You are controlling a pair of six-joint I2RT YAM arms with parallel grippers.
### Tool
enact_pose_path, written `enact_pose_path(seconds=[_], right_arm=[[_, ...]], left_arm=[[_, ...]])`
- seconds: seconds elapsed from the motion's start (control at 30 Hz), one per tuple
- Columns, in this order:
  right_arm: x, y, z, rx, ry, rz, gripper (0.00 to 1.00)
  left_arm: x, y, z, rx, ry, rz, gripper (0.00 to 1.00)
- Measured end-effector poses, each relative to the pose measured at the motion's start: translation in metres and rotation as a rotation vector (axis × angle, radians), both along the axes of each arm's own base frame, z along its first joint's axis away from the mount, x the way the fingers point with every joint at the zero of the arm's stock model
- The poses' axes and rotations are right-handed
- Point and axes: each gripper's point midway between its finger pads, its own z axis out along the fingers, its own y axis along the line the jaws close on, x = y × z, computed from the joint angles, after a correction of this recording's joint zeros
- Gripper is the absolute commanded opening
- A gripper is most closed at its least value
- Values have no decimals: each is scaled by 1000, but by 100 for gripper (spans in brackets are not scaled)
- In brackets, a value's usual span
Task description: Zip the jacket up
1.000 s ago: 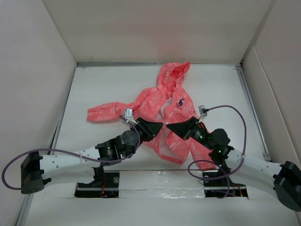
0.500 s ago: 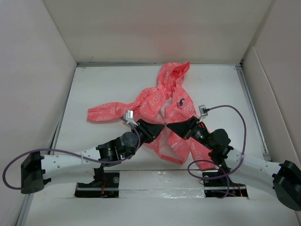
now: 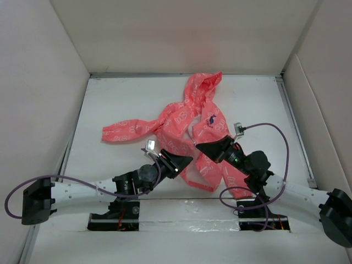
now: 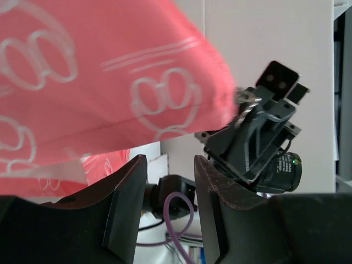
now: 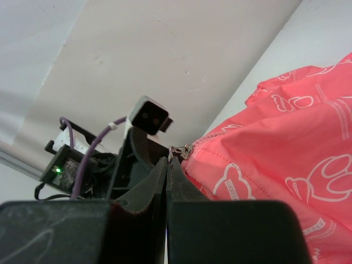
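The coral-pink jacket [image 3: 181,118] lies open on the white table, hood towards the back and one sleeve stretched out to the left. My right gripper [image 3: 198,147] is at the jacket's front opening. In the right wrist view the gripper [image 5: 168,160] is shut on the small metal zipper pull [image 5: 179,149] at the edge of the pink fabric [image 5: 286,143]. My left gripper [image 3: 188,159] is just near-left of the right one. In the left wrist view it [image 4: 170,159] is open and empty, with jacket fabric [image 4: 110,71] hanging above it.
White walls [image 3: 44,82] enclose the table on the left, back and right. The jacket's lower hem [image 3: 201,179] lies between the two arms. A purple cable [image 3: 278,137] loops beside the right arm, and another [image 3: 71,179] runs along the left arm.
My left gripper has drawn back towards the near edge, away from the jacket's front opening and the right gripper's tip. The right gripper has stayed in place.
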Motion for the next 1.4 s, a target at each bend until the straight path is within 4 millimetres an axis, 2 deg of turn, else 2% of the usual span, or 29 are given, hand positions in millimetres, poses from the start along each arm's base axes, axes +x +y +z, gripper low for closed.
enact_pose_path(seconds=[0.07,0.13,0.27,0.33,0.4,0.47,0.63,0.83,0.93,1.0,1.13,1.17,1.4], right_arm=[[1,0,-1,-8,-9,-9,0],[1,0,-5,-19,-16,-20,0],[2,0,-12,-41,-26,-42,0],[2,0,-14,-46,-30,-46,0],[0,2,-14,-46,-37,-45,0],[-3,2,-15,-41,-44,-45,0],[-15,4,-20,-40,-53,-33,0],[-34,11,-34,-37,-36,8,0],[-42,16,-42,-48,-16,31,0],[-44,17,-46,-47,-4,35,0],[-43,16,-44,-35,0,25,0],[-43,16,-43,-34,1,25,0],[-42,11,-35,-10,-7,4,0]], left_arm=[[-4,1,-14,-29,56,-12,39],[-8,1,-19,-57,93,-22,41],[-14,-4,6,-212,108,-32,51],[-12,-6,14,-269,110,-23,53],[-8,-8,19,-305,104,-5,61],[-4,-12,19,-333,111,13,65],[2,-21,2,-338,152,44,65],[3,-9,-7,-370,175,87,57],[-2,-4,-3,-383,165,100,48],[-6,0,1,-396,160,110,45],[-5,9,6,-416,153,141,37],[-4,11,5,-414,151,149,31],[-2,12,0,-391,144,161,14]])
